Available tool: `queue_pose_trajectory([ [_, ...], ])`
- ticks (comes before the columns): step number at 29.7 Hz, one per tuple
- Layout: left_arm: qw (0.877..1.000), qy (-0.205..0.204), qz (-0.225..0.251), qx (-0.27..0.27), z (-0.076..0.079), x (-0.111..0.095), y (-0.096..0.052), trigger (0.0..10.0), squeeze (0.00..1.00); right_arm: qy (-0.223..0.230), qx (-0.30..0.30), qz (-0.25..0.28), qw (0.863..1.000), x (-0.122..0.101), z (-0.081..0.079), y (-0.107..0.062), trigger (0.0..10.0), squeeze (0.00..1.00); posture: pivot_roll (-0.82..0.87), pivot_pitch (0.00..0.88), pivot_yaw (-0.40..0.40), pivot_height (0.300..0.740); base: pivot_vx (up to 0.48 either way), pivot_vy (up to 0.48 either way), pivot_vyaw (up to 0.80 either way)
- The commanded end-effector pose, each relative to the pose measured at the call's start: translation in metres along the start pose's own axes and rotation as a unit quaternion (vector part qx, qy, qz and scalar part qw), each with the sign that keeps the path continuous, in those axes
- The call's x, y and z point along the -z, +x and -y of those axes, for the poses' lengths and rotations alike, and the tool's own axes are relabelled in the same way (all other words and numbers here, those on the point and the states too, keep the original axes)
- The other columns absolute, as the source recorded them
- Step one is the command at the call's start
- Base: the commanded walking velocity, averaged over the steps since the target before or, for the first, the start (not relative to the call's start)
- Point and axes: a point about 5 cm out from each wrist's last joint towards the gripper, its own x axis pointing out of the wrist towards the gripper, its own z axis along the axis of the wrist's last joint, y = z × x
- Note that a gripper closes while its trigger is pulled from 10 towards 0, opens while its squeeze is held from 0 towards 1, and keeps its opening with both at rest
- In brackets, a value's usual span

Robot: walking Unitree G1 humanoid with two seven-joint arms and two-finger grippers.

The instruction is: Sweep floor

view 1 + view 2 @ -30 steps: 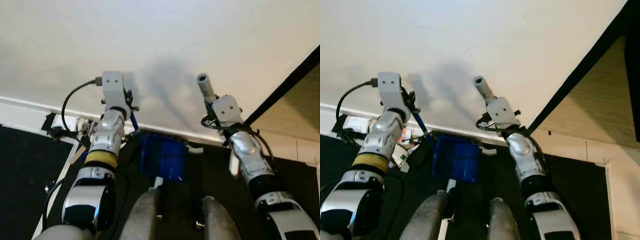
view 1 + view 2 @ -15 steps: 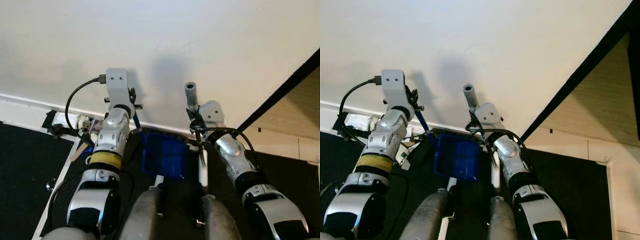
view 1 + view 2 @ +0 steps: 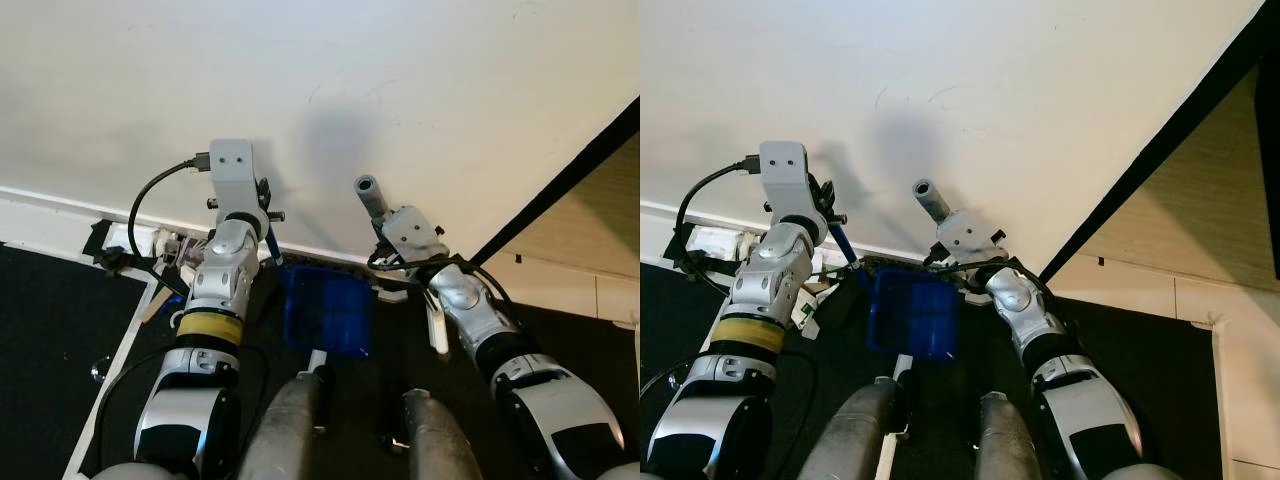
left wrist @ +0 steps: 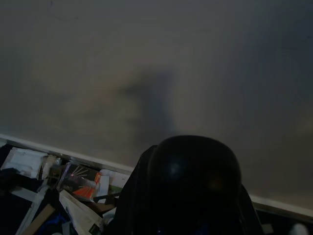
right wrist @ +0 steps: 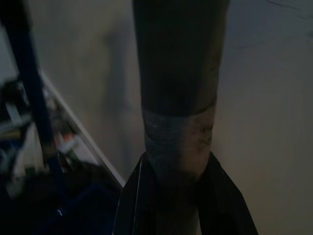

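Your right claw (image 5: pixel 168 191) is clenched around the grey broom handle (image 3: pixel 369 196), with a black finger (image 5: pixel 222 196) on each side of the shaft in the right wrist view; the handle's top end pokes up above the wrist, in front of the pale wall (image 3: pixel 320 80). Your left claw (image 3: pixel 262 215) is raised beside it and grips the thin blue handle (image 3: pixel 843 245) of the dustpan; I cannot tell from the left wrist view exactly how its fingers sit, since a dark rounded shape blocks them. The blue dustpan (image 3: pixel 325 312) rests low on the dark floor (image 3: pixel 50 330), against the white baseboard (image 3: pixel 60 205) and between your two arms. Scraps of paper and litter (image 4: pixel 78 183) lie along the baseboard, just left of the dustpan.
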Motion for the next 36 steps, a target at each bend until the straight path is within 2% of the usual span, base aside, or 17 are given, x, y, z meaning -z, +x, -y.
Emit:
queue_pose_trajectory([
  [1,0.999,-0.022,-0.034,0.016,0.006,0.016,-0.006,10.0,0.00,0.065,-0.011,0.022,0.998,-0.004,-0.006,0.002,10.0,0.00,0.21,0.349,0.080,0.740,0.000,0.000,0.00],
  [3,0.999,-0.022,-0.032,0.017,0.006,0.016,-0.007,10.0,0.00,0.081,-0.016,0.025,0.996,-0.004,-0.007,0.002,10.0,0.00,0.21,0.349,0.080,0.740,0.000,0.000,0.00],
  [5,0.999,-0.022,-0.031,0.019,0.006,0.015,-0.009,10.0,0.00,0.079,-0.023,0.027,0.996,-0.006,-0.008,0.004,10.0,0.00,0.24,0.352,0.083,0.740,0.000,0.000,0.00],
  [7,0.999,-0.020,-0.031,0.019,0.003,0.015,-0.015,10.0,0.00,0.089,-0.052,0.031,0.994,-0.012,-0.016,0.008,10.0,0.00,0.26,0.352,0.082,0.740,0.000,0.000,0.00],
  [12,0.999,-0.019,-0.033,0.017,0.001,0.016,-0.020,10.0,0.00,0.108,-0.075,0.029,0.991,-0.016,-0.022,0.012,10.0,0.00,0.27,0.348,0.075,0.740,0.000,0.000,0.00],
  [14,0.999,-0.019,-0.034,0.015,0.000,0.017,-0.022,10.0,0.00,0.134,-0.111,0.041,0.984,-0.024,-0.030,0.015,10.0,0.00,0.27,0.345,0.069,0.740,0.000,0.000,0.00],
  [17,0.999,-0.020,-0.036,0.014,-0.001,0.017,-0.023,10.0,0.00,0.149,-0.142,0.054,0.977,-0.031,-0.038,0.018,10.0,0.00,0.27,0.344,0.066,0.740,0.000,0.000,0.00],
  [21,0.999,-0.023,-0.036,0.014,0.002,0.017,-0.022,10.0,0.00,0.134,-0.177,0.083,0.971,-0.044,-0.048,0.021,10.0,0.00,0.24,0.334,0.056,0.740,0.000,0.000,0.00],
  [22,0.999,-0.026,-0.035,0.016,0.004,0.016,-0.021,10.0,0.00,0.109,-0.179,0.101,0.972,-0.051,-0.051,0.022,10.0,0.00,0.24,0.329,0.050,0.740,0.000,0.000,0.00],
  [24,0.999,-0.026,-0.035,0.016,0.004,0.016,-0.021,10.0,0.00,0.109,-0.179,0.101,0.972,-0.051,-0.051,0.022,10.0,0.00,0.24,0.329,0.050,0.740,0.000,0.000,0.00],
  [25,0.999,-0.030,-0.036,0.017,0.005,0.016,-0.020,10.0,0.00,0.104,-0.145,0.124,0.976,-0.055,-0.042,0.021,10.0,0.00,0.21,0.322,0.046,0.740,0.000,0.000,0.00],
  [26,0.999,-0.030,-0.036,0.017,0.005,0.016,-0.020,10.0,0.00,0.104,-0.145,0.124,0.976,-0.055,-0.042,0.021,10.0,0.00,0.21,0.322,0.046,0.740,0.000,0.000,0.00],
  [27,0.998,-0.034,-0.041,0.020,0.006,0.017,-0.019,10.0,0.00,0.113,-0.103,0.150,0.977,-0.057,-0.030,0.017,10.0,0.00,0.19,0.317,0.049,0.740,0.000,0.000,0.00],
  [30,0.998,-0.035,-0.046,0.024,0.007,0.018,-0.019,10.0,0.00,0.122,-0.091,0.162,0.975,-0.057,-0.026,0.014,10.0,0.00,0.17,0.311,0.053,0.740,0.000,0.000,0.00],
  [36,0.996,-0.039,-0.070,0.038,0.011,0.021,-0.018,10.0,0.00,0.091,-0.070,0.185,0.976,-0.053,-0.019,0.004,10.0,0.00,0.15,0.302,0.058,0.740,0.000,0.000,0.00],
])
